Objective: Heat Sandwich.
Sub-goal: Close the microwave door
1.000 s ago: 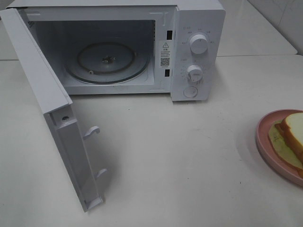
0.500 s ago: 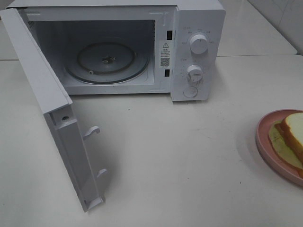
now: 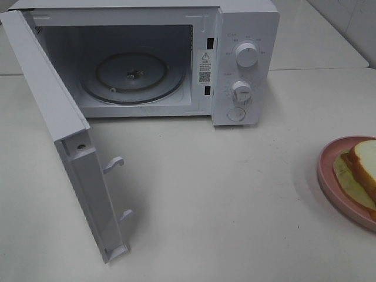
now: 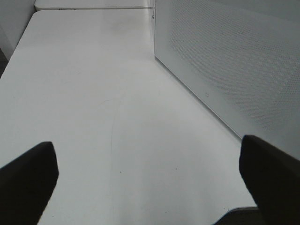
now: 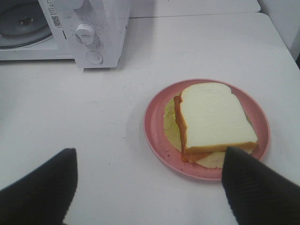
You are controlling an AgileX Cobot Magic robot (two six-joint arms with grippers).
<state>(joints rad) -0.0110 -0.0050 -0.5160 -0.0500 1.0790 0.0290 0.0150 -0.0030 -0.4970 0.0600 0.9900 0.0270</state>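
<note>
The sandwich, white bread with tan crust and pale green-yellow filling, lies on a round pink plate on the white table; in the high view the sandwich and plate show at the right edge, cut off. My right gripper hovers open just short of the plate, one finger beside its rim, holding nothing. My left gripper is open over bare table beside the perforated face of the microwave door. Neither gripper appears in the high view.
The white microwave stands at the back with its door swung wide open toward the front left, latch hooks sticking out. Its glass turntable is bare. Two knobs and a button sit on its right panel.
</note>
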